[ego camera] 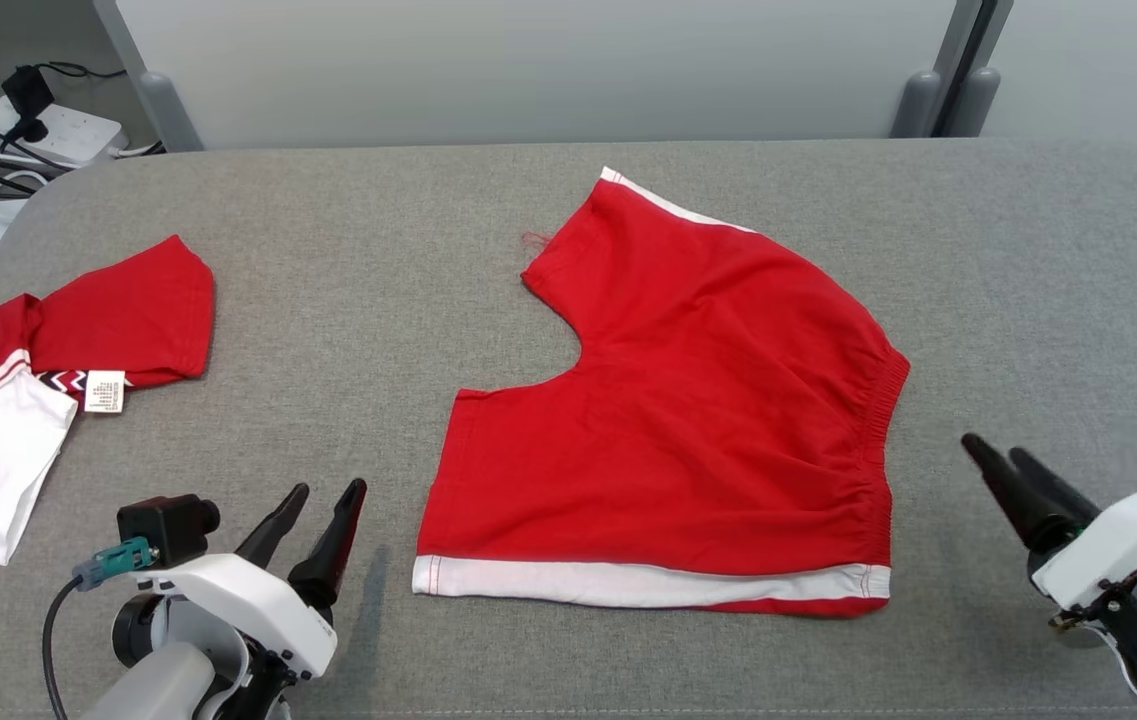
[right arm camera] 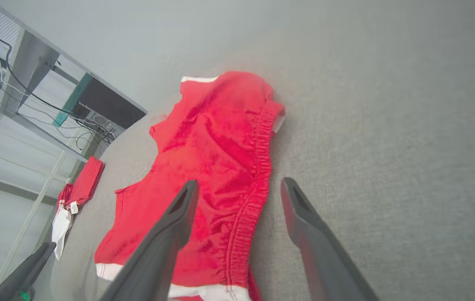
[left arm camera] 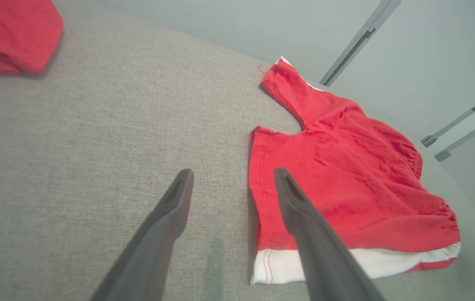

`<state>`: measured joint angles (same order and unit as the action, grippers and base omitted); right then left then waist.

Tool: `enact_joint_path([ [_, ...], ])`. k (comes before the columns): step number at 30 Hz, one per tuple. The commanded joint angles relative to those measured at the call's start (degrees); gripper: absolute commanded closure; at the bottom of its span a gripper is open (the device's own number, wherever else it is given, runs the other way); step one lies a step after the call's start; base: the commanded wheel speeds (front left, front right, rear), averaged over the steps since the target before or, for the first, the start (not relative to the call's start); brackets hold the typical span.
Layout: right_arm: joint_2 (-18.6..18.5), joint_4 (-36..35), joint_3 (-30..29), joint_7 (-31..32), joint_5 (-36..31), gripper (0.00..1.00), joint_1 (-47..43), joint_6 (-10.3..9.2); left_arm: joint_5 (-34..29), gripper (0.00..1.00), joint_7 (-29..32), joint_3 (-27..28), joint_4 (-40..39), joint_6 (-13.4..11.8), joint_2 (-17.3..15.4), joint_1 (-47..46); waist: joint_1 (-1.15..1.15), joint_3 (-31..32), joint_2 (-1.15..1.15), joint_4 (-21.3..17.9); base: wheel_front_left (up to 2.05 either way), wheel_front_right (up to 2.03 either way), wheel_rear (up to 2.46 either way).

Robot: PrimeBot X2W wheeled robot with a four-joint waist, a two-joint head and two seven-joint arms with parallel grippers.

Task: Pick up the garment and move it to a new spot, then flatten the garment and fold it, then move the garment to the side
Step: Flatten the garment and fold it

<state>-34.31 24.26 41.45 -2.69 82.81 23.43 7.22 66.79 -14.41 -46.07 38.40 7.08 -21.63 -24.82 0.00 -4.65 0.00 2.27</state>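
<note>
The red cotton shorts (ego camera: 688, 420) with an elastic waistband and a white side stripe lie spread flat in the middle of the grey fabric-covered table (ego camera: 378, 250). Their waistband faces the robot's right and their 2 leg openings face its left. The white stripe runs along the edge nearest the robot.

The left gripper (ego camera: 328, 488) hovers just beside the near-left corner of the shorts, clear of the cloth, with its 2 dark fingers spread wide and holding nothing. In the left wrist view the shorts (left arm camera: 346, 184) sit ahead and to the right of that gripper (left arm camera: 233, 172), and one finger crosses in front of the leg hem.

The right gripper (ego camera: 993, 447) is off the waistband side of the shorts, apart from them, its jaws also wide and empty. In the right wrist view the gathered waistband of the shorts (right arm camera: 212, 159) runs up between the fingers of that gripper (right arm camera: 239, 182).

Well apart, at the table's left edge, lies a crumpled red and white garment (ego camera: 118, 310) with a small white label (ego camera: 105, 392). Beyond the table's far-left corner a white power strip (ego camera: 68, 130) holds black cables.
</note>
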Motion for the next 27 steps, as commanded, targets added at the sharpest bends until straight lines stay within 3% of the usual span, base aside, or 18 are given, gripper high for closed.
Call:
enact_joint_path([
  [1,-1.43,0.73,-0.83,-5.05,-2.86,0.0,-0.21,0.26,-3.4,0.0,-0.59,5.13,-0.73,0.41,-0.71,0.07,0.0,0.53,0.0,-0.01,0.0,0.0,0.0],
  [6,0.06,5.76,-3.65,-11.69,-10.33,0.0,1.08,0.26,-12.73,0.0,-0.59,14.58,-2.45,0.41,1.37,2.04,0.0,1.26,0.0,-0.2,0.0,0.0,0.0],
  [9,2.55,7.28,-9.92,-12.25,-17.37,0.0,1.71,0.26,-18.56,0.0,-0.59,21.21,-3.57,0.04,3.49,4.42,0.0,1.99,0.0,-0.65,0.0,0.0,0.0],
  [13,7.24,4.77,-21.96,-12.29,-29.02,0.0,-1.25,0.26,-25.12,0.0,-0.59,28.03,-5.16,-0.08,6.18,7.08,0.0,2.98,0.0,-1.02,0.0,0.0,0.0],
  [17,12.07,0.49,-30.08,-12.3,-38.31,0.0,-5.94,0.26,-30.78,0.0,-0.59,32.99,-6.52,-0.01,8.37,9.35,0.0,4.01,0.0,-1.29,0.0,0.0,0.0],
  [27,18.72,-6.12,-39.51,-12.31,-51.47,0.0,-13.37,0.26,-43.7,0.0,-0.59,42.68,-11.74,-0.3,13.29,14.47,0.0,5.7,0.0,-1.29,0.0,0.0,0.0],
])
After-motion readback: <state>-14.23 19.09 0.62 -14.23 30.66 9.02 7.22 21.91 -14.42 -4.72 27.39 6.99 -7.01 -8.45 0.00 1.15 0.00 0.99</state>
